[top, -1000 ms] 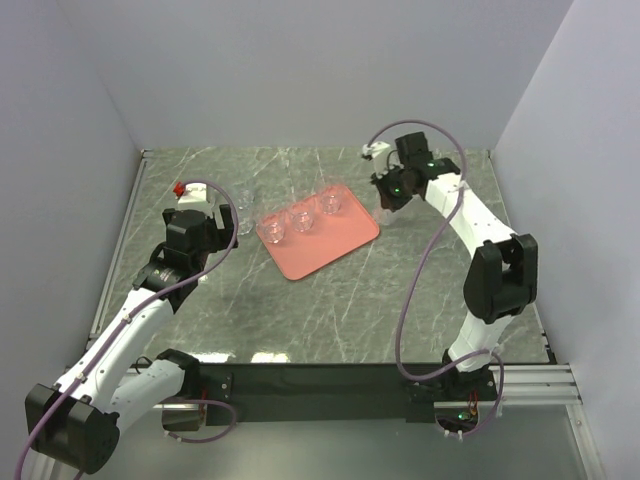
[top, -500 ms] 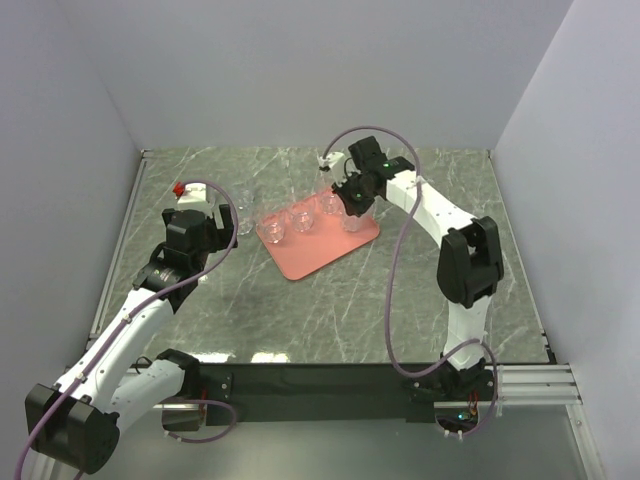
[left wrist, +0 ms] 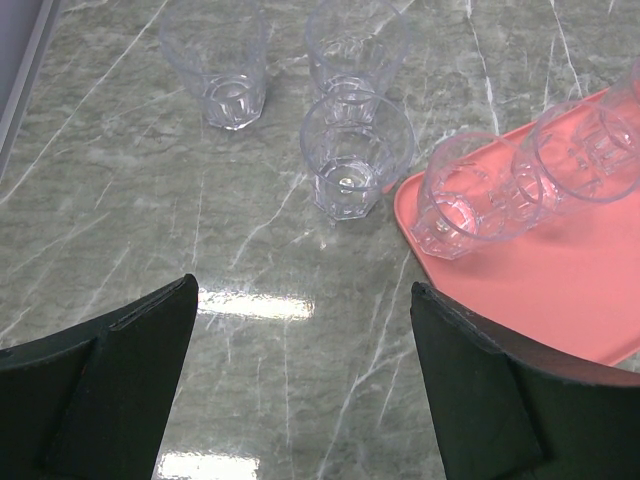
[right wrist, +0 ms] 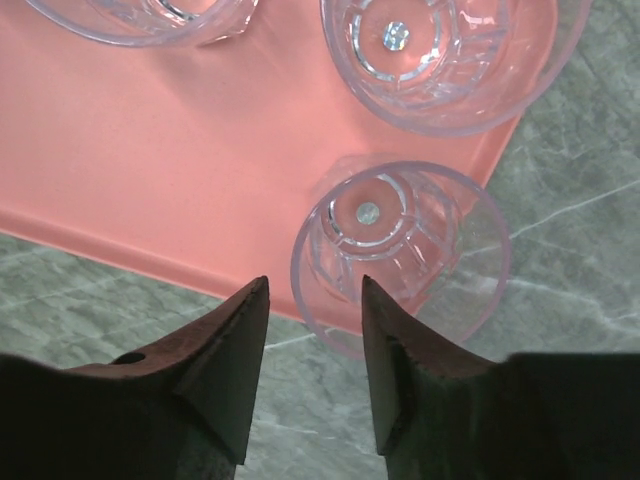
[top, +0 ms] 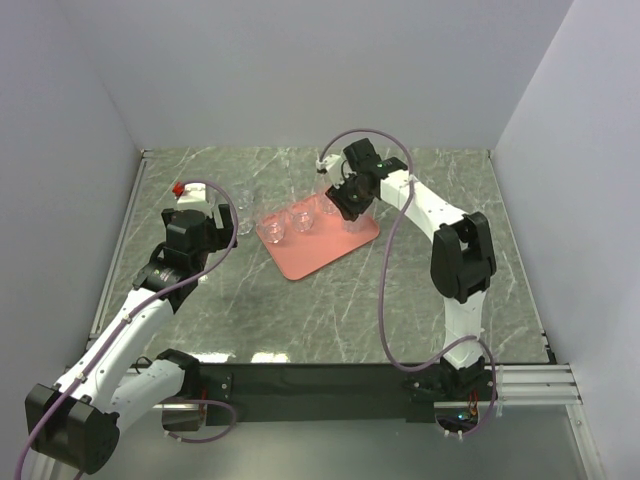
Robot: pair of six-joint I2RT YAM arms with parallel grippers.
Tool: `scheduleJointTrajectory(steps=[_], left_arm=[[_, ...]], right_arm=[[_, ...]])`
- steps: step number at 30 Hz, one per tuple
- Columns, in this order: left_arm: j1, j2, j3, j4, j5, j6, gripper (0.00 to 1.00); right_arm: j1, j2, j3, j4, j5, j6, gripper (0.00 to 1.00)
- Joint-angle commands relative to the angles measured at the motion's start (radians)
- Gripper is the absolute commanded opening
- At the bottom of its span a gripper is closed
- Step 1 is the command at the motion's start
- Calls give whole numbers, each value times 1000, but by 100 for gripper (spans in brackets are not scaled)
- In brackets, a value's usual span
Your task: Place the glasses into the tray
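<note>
Glasses (left wrist: 355, 160) of clear glass stand in two groups. Three of them stand upright on the green stone table (left wrist: 150, 200), close together. The nearest of the three is just beside the corner of the pink tray (top: 312, 256).

More glasses are on the tray. From above, a row of three runs along its far side. One more, the corner glass (right wrist: 400, 250), stands upright on the pink floor near a corner of the tray, close to the low rim. It is near a glass from the row but does not touch it.

The right pincer (right wrist: 312, 285) hangs right over the corner glass. Its two dark fingers are partly apart. One side of the glass's round rim shows in the gap between them, and the fingers do not seem to squeeze it. The pincer has hold of nothing.

The left pincer (left wrist: 300, 290) is wide open, with nothing between its fingers. It hovers over the bare table, left of the tray. The three glasses on the table stand just ahead of it, and it touches none of them.
</note>
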Motion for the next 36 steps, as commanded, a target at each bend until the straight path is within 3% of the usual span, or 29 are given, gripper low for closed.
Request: scheduleJointTrajectory(steps=[1,8,15,18,26,33,36], left_arm=[[3,-5,8,39,-5,7,94],[5,-10,4,41,16,2,96],[26,-25,1,42,28,-35,99],[50,-21,11,51,96,-55,99],[150,42,85,50,289,-161,99],[323,151,146,87,497,-299,99],[391,211,171,104,567,-358,99]], right_arm=[[10,-104,-17,34,29,0,50],[7,-269,-119,54,18,-1,52],[-21,-536,-361,104,-51,-26,54],[-56,-643,-438,127,-57,-21,56],[-269,-881,-639,199,-260,42,59],[-315,-1042,-900,313,-273,65,60],[-367,-1064,-911,318,-293,80,60]])
